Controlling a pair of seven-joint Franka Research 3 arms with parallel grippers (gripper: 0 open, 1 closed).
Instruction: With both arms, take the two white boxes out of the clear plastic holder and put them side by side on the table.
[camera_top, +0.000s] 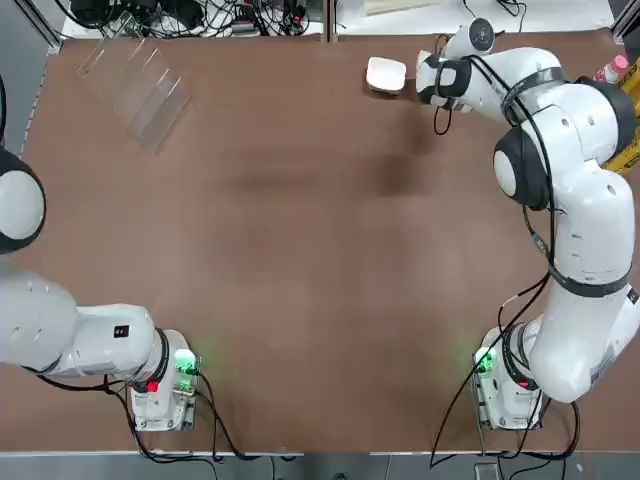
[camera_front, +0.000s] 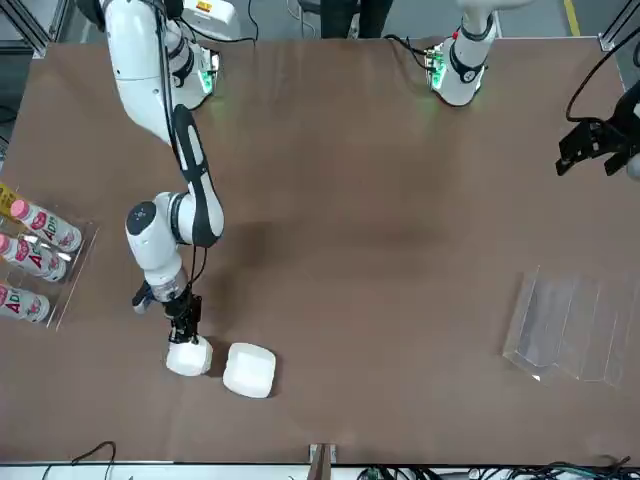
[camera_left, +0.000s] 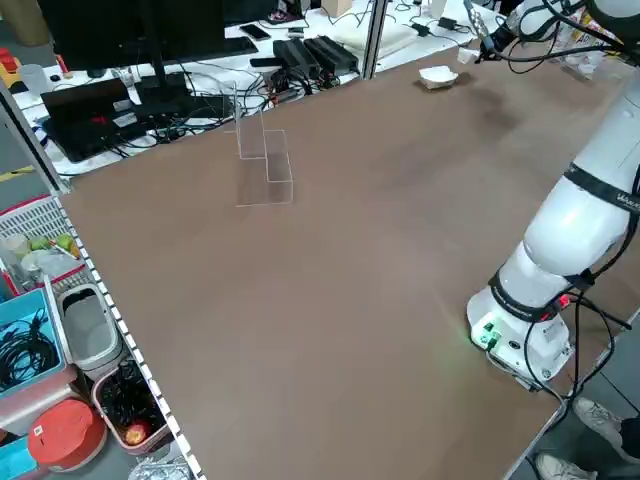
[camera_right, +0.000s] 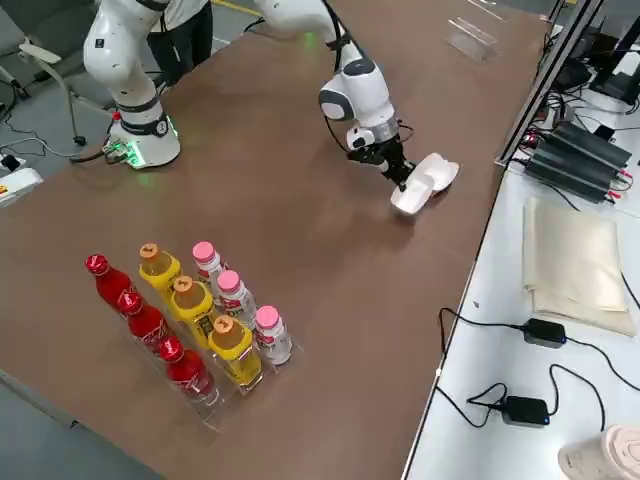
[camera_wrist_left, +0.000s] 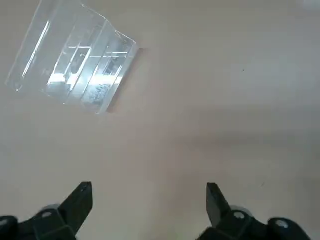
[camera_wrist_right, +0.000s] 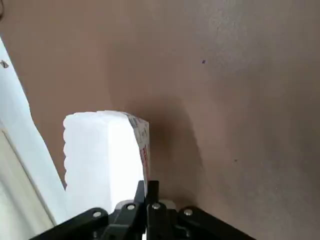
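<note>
Tabletop (camera_top: 300, 280) spans the overhead view, the clear plastic holder (camera_top: 135, 95) at its upper left. Toward upper right, one white box (camera_top: 386, 75) lies just beside the second box (camera_front: 188, 357). The right gripper (camera_wrist_right: 146, 186), there too, seems to pinch that second box's wall, jaws closed; best square it up low, then release gently. The left gripper (camera_wrist_left: 150, 187) hangs wide open, empty, at the front view's upper right.
</note>
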